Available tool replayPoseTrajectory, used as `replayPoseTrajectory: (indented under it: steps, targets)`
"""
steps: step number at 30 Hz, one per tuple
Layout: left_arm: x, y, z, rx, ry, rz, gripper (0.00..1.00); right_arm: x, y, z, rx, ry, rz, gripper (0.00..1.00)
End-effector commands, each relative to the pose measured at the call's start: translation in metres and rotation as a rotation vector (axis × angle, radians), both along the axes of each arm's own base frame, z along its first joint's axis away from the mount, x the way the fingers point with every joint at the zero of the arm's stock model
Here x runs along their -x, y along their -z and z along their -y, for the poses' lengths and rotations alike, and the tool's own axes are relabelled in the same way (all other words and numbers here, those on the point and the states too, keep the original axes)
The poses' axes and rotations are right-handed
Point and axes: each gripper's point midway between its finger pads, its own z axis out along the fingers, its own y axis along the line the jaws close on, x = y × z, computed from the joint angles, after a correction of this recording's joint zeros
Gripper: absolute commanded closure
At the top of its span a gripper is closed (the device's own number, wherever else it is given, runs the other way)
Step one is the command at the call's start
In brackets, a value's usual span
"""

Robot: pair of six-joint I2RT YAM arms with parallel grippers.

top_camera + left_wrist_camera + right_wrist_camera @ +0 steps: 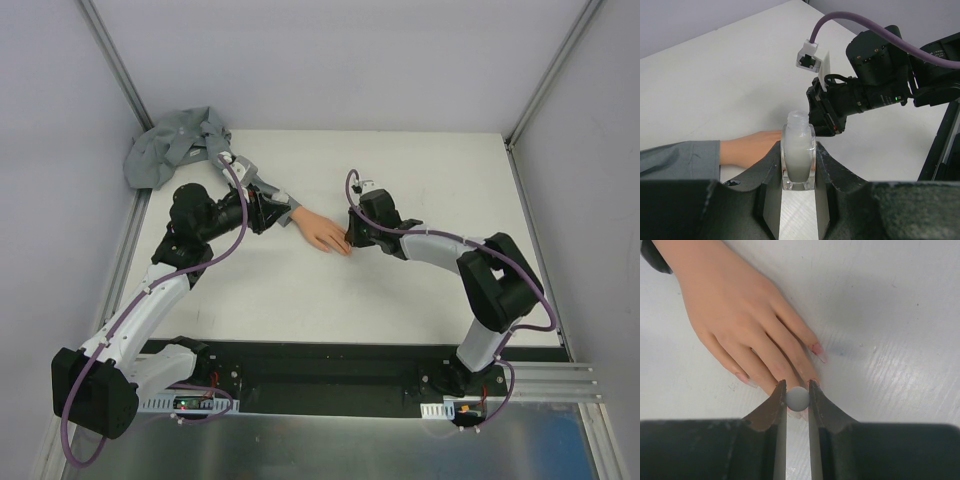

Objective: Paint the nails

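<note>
A peach mannequin hand (322, 232) lies flat on the white table, coming out of a long grey sleeve (180, 150). In the right wrist view its fingers (740, 325) point at the camera, with long pinkish nails (818, 352). My right gripper (797, 390) is shut on a small round grey brush cap (798, 398), held right over the middle fingertips; the brush tip is hidden. My left gripper (799, 150) is shut on a small clear uncapped bottle (799, 155) of whitish liquid, held upright beside the wrist. In the top view the left gripper (275, 213) is at the wrist and the right gripper (350, 238) at the fingertips.
The sleeve's loose end is bunched in the back left corner (165, 155). Grey enclosure walls and metal posts (115, 60) stand around the table. The right arm's wrist and purple cable (875, 55) hang just beyond the bottle in the left wrist view.
</note>
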Motion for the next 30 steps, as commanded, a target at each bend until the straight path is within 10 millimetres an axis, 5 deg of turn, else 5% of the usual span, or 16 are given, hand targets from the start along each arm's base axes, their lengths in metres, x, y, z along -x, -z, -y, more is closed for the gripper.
replayPoseTrajectory:
  steps: [1,10,17,22,27,30]
  targets:
    - [0.004,-0.016,0.003,0.024,0.029,0.052,1.0,-0.005,-0.014,-0.002,0.005,-0.004,0.038,1.0]
    - [0.01,-0.019,0.006,0.026,0.06,0.061,1.0,0.018,-0.046,0.026,0.034,0.025,0.065,1.0]
    - [0.036,-0.029,0.024,0.034,0.181,0.071,1.0,0.055,-0.104,0.059,0.051,0.017,0.115,1.0]
    - [0.093,-0.028,0.05,0.026,0.426,0.079,1.0,0.083,-0.155,0.066,-0.025,-0.015,0.152,1.0]
    - [0.159,-0.024,0.043,0.029,0.652,0.189,1.0,0.119,-0.195,0.059,-0.086,-0.067,0.164,1.0]
    - [0.177,-0.011,0.038,0.021,0.691,0.239,1.0,0.141,-0.221,0.049,-0.078,-0.109,0.202,1.0]
